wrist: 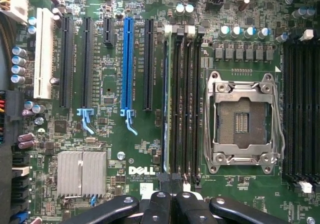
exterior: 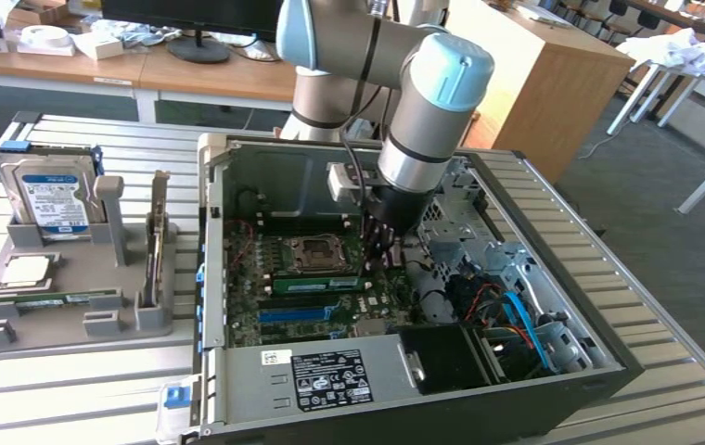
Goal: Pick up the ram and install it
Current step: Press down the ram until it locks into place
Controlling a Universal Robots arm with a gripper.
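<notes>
On the slatted metal bench [exterior: 68,389], I'm hovering my closed, empty gripper [wrist: 172,199] inside the open computer case [exterior: 551,278], just above the ram [wrist: 168,99] sitting in its slot beside the CPU socket [wrist: 242,119]; I judge it's seating.

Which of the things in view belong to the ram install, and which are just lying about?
For the job:
- gripper, shut, over the end of the memory slots
- ram, sitting in a slot beside the processor socket

Lying about:
- hard drive
- processor chip
- grey holder under both
</notes>
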